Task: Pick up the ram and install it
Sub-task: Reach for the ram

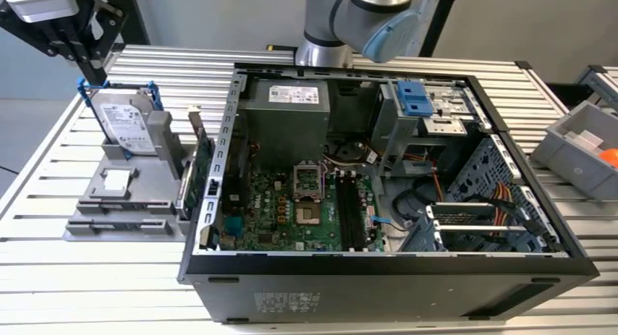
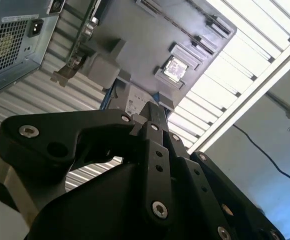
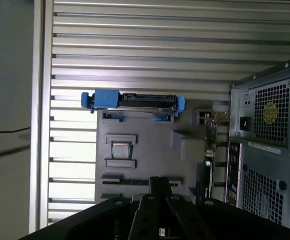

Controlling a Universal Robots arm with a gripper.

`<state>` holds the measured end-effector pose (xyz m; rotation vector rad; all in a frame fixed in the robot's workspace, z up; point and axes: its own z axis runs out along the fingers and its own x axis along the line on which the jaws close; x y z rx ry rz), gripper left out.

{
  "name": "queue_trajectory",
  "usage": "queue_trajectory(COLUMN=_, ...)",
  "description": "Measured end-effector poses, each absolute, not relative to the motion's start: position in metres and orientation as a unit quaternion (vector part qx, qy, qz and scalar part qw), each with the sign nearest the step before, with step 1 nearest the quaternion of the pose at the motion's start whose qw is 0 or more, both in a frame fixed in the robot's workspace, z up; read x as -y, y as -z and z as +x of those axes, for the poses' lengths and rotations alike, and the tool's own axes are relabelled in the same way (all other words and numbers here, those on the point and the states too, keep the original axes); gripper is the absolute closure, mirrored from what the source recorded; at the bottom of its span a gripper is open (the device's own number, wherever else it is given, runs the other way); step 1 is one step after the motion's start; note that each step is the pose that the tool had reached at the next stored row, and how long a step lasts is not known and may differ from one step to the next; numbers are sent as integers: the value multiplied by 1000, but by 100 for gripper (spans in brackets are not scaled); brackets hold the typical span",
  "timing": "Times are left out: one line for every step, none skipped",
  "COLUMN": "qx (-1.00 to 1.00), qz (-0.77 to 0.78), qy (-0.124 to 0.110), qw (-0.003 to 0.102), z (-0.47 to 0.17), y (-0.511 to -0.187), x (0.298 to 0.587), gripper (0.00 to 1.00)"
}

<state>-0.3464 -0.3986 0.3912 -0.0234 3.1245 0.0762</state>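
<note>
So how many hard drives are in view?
1: the silver hard drive stands in its blue frame on the gray holder, on the exterior view's left of the open computer case. Others may be hidden inside the case.

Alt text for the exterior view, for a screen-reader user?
An open black desktop computer case lies on a slatted metal table, green motherboard exposed. On the exterior view's left, a black gripper hangs over a grey parts holder carrying a silver hard drive in a blue frame.
</note>
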Motion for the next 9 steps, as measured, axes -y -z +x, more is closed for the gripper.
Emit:
queue_trajectory(qx=-1000, qz=-7, qy=-24, qw=8, z=-347, y=-391, x=399, gripper=100)
queue_trajectory(qx=-1000, qz=-7, qy=-24, qw=8, z=-347, y=-391, x=399, gripper=100)
queue_trajectory(qx=-1000, qz=-7, qy=-24, qw=8, z=-347, y=-391, x=400, gripper=100)
queue_trajectory(qx=-1000, qz=-7, qy=-24, qw=8, z=-347, y=-391, x=401, gripper=100)
queue_trajectory(qx=-1000, qz=-7, qy=-24, qw=8, z=-347, y=-391, x=403, gripper=100)
queue_trajectory(qx=-1000, qz=-7, qy=-24, qw=8, z=-347, y=-391, x=405, gripper=100)
queue_trajectory(qx=-1000, qz=-7, qy=-24, qw=8, z=-347, y=-391, x=408, gripper=100)
queue_trajectory(qx=-1000, qz=-7, qy=-24, qw=8, z=-347, y=-391, x=411, gripper=100)
queue_trajectory(qx=-1000, qz=-7, qy=-24, qw=8, z=-347, y=-391, x=413, gripper=100)
